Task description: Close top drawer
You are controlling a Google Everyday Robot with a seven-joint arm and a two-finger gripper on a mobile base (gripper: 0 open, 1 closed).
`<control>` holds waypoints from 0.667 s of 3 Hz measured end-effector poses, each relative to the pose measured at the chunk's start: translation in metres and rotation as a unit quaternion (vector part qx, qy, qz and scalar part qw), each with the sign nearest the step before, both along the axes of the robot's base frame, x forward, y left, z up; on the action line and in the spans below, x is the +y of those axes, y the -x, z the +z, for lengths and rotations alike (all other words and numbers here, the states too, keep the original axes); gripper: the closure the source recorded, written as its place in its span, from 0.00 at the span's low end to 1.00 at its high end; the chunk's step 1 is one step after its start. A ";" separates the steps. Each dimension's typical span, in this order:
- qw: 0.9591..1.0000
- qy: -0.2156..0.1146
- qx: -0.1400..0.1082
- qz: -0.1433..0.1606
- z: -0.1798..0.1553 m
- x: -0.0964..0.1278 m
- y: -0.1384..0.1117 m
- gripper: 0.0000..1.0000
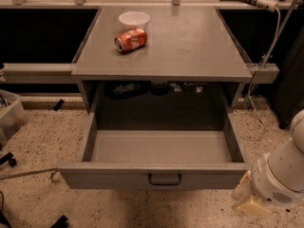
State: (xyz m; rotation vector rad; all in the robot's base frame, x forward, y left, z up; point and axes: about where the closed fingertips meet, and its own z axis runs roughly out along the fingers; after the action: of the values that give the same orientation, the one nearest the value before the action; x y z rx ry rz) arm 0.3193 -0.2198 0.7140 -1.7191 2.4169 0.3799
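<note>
The drawer (pixel 104 178) stands pulled fully out from under the table (pixel 190 51), its front nearest the bottom edge of the view and its inside bare as far as I can see. My gripper (pixel 245 201) hangs low at the front's right corner, just beside it and below its top edge. It is partly open, but I cannot tell whether it touches the front.

The main risk, as I judge it, is pushing from where I am. Force at the right corner rather than near the handle (pixel 165 179) could skew the drawer on its runners and jam it part way. I could also slip off the corner and go past the side wall, or catch the table's right leg. A hard shove might jolt the table and roll the can (pixel 130 40), which lies on its side near the back left by the bowl (pixel 134 19). The cable (pixel 259 99) hanging down the right side is close to my arm's path and could snag.

My arm is cut off by the right edge, so its pose is unclear. The runners are out of sight. Dark clutter (pixel 126 88) in the shadow under the tabletop is hard to identify.
</note>
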 end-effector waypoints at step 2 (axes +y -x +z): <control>0.998 -0.042 -0.045 0.018 -0.023 0.035 -0.033 1.00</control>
State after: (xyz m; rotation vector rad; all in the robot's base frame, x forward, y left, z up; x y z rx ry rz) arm 0.3527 -0.1846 0.6908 -1.7077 2.2781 0.3946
